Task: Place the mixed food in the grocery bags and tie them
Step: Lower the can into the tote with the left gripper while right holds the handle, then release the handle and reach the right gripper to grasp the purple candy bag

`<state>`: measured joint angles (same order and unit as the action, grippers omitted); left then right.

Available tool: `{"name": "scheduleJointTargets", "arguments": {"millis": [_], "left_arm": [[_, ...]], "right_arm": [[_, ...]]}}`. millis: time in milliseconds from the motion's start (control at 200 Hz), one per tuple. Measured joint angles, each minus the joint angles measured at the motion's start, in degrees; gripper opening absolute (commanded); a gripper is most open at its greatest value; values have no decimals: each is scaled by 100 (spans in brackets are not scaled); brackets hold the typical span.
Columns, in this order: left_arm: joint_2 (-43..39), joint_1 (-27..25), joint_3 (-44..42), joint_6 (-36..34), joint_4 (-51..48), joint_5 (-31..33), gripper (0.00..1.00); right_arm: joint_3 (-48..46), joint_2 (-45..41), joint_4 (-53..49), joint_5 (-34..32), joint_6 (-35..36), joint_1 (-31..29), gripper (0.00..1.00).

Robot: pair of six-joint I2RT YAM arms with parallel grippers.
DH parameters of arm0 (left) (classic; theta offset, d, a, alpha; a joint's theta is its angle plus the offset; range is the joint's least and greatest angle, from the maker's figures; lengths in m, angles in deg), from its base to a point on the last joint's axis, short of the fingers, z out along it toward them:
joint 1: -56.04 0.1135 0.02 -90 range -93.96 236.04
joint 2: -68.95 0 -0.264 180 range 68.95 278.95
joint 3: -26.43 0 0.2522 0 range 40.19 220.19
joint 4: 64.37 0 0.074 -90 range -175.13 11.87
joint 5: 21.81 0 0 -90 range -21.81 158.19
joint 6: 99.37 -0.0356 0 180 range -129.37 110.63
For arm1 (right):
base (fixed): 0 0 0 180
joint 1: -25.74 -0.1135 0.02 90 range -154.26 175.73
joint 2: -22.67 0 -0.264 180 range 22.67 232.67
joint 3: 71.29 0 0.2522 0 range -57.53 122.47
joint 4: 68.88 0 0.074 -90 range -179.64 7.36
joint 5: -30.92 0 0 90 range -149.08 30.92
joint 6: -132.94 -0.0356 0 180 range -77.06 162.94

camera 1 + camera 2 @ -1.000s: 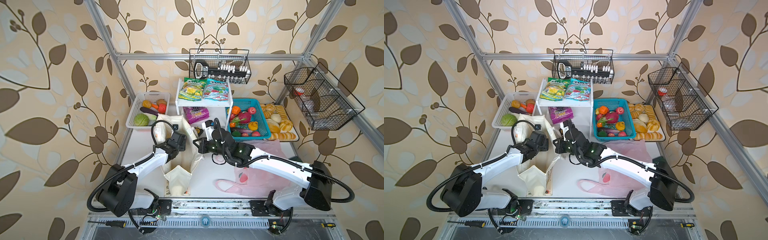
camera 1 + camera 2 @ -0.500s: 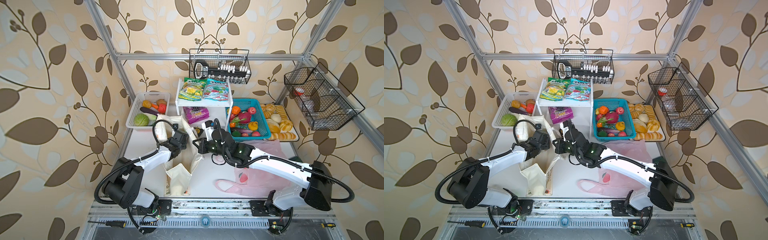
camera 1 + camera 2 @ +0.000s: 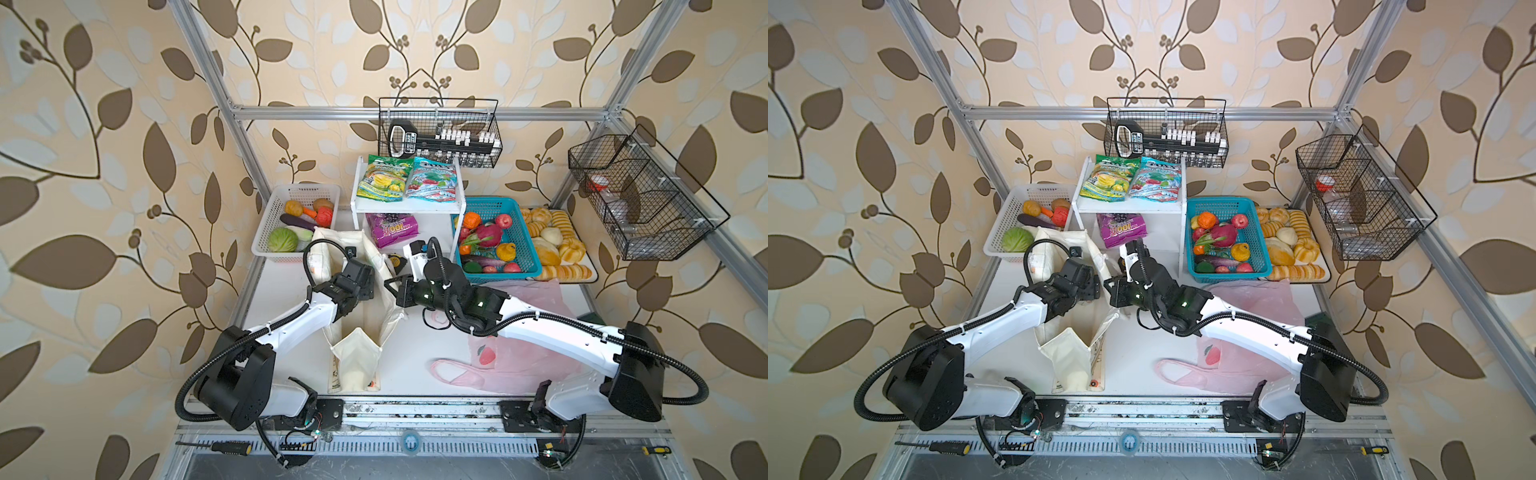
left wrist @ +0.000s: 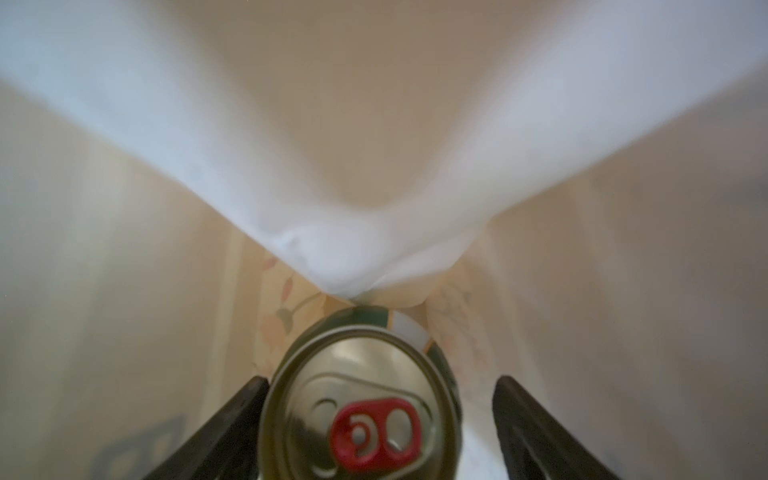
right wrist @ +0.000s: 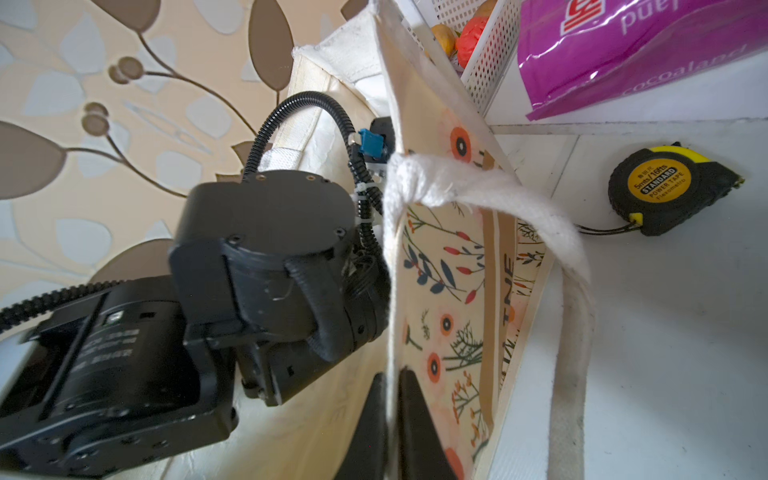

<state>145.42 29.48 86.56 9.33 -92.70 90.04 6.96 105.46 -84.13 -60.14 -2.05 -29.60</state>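
The cream canvas tote [image 3: 357, 361] [image 3: 1067, 357] stands open at the table's left-middle. My left gripper [image 3: 365, 282] [image 4: 380, 386] reaches down inside it. Its jaws are spread either side of the green drink can [image 4: 357, 415], with a gap on one side, so it is open. My right gripper [image 3: 392, 291] [image 5: 390, 378] is shut on the tote's printed rim [image 5: 440, 291]. The pink plastic bag [image 3: 528, 361] lies flat under the right arm. The purple packet [image 3: 392, 230], the teal-and-red packet [image 3: 434, 183] and the dragon fruit [image 3: 488, 234] sit at the back.
A white shelf [image 3: 407, 205] holds the packets, among them a green-and-yellow one [image 3: 382, 180]. A white vegetable basket [image 3: 266, 232] stands left of it, with a blue fruit basket [image 3: 523, 249] and bread tray [image 3: 552, 241] to the right. A tape measure [image 5: 665, 187] lies beside the tote.
The left gripper's jaws have spread wider around the can inside the tote. The right gripper still holds the tote's rim in the same place.
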Motion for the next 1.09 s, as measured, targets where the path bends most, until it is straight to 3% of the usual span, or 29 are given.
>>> {"name": "scheduleJointTargets", "arguments": {"millis": [125, 285, 470, 625, 850, 945, 1095], "left_arm": [[-354, 0, 87, -111, -170, -52, 99], [-824, 0, 223, -212, -498, -87, 99], [-1506, 0, 426, -365, -876, -190, 99], [-1978, 0, 586, -501, -1327, -92, 99], [-2413, 0, 660, -619, -1864, 15, 99], [-2446, 0, 796, -616, -2074, -13, 99], [-2468, 0, 1207, -584, -2253, -212, 99]], "right_arm": [[0, 0, 33, -2, -4, -4, 16], [0, 0, 48, 20, 2, -4, 21], [0, -4, 44, 179, 31, 94, 56], [0, -195, 31, 466, 61, 308, 71], [-221, -1036, 184, 317, -22, 649, 72], [-560, -1316, 387, -107, -282, 813, 67], [-1082, -1043, 918, -828, -890, 848, 69]]}}
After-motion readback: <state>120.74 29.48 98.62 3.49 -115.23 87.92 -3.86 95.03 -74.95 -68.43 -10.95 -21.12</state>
